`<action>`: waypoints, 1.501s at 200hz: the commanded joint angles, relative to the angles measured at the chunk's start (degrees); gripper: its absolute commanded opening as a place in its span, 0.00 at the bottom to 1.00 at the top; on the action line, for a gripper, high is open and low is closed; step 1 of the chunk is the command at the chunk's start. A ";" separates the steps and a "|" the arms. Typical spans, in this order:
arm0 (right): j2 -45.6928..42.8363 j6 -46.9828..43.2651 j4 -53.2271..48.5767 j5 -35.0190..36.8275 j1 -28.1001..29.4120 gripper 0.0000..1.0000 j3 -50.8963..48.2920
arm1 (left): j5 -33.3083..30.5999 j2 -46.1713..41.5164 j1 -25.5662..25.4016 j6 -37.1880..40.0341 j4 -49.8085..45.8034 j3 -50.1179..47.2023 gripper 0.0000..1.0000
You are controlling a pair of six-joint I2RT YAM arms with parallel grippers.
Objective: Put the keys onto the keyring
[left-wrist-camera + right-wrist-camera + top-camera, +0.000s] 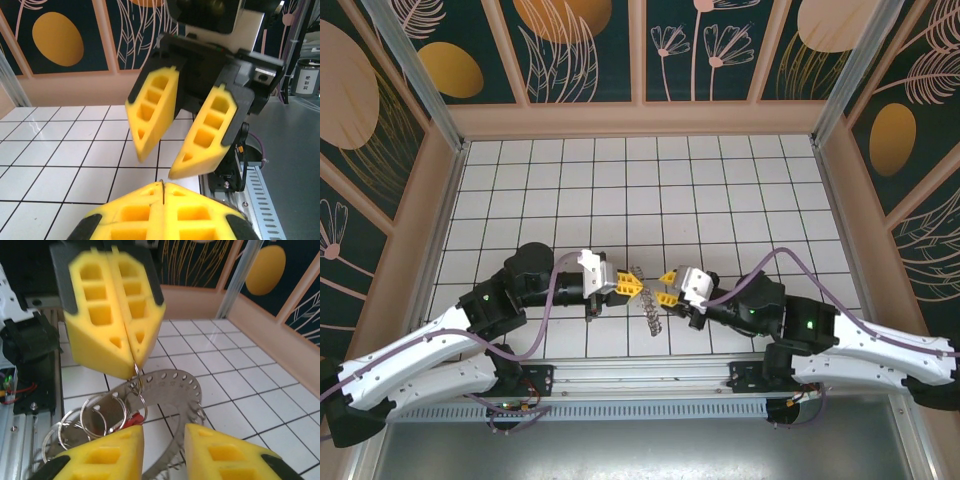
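Keyring [175,390] hangs from L gripper [132,367], R gripper [164,440] just beside.

Nothing legible can be made out tbh; a white label [306,81] is seen on a grey canister [304,66], but it's too blurred to be read

Bright, even overhead light, faint shadows. Glare streaks the glossy white tiled floor [235,365] beyond the right claw [164,432]. The closed yellow left claw [134,361] above it is blurred; the toothed grey metal keyring [175,390] beneath, sharper.
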 commanded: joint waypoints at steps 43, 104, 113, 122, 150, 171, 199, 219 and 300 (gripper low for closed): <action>1.75 -1.31 5.62 -1.98 1.92 0.32 -0.28 | 2.55 -0.20 -0.31 -0.95 3.51 0.34 0.00; 3.63 -2.31 8.53 -3.51 1.96 0.31 -0.80 | 6.28 1.29 -0.29 -0.33 0.58 1.80 0.00; 3.76 -2.38 8.87 -3.54 1.98 0.27 -0.97 | 6.40 1.21 -0.31 -0.29 0.63 1.76 0.00; 3.87 -2.47 8.90 -3.40 1.99 0.22 -1.00 | 6.48 1.12 -0.31 -0.36 0.65 1.84 0.00; 4.55 -2.39 7.95 -3.24 1.99 0.07 -0.49 | 6.80 1.12 -0.30 -0.34 0.24 2.33 0.00; 4.70 -2.57 6.52 -3.06 1.94 0.00 0.19 | 5.70 1.54 -0.25 0.16 -1.78 3.26 0.00; 4.66 -2.50 3.95 0.26 1.99 0.00 1.61 | 1.42 2.87 -0.28 2.62 -9.46 6.15 0.00; 6.07 -2.39 0.33 4.44 1.67 0.00 3.73 | -1.05 4.88 -0.28 4.39 -15.42 8.57 0.02; 13.19 -3.76 -7.80 1.17 -1.19 0.00 10.82 | -4.56 10.47 -0.31 6.99 -19.10 10.65 0.02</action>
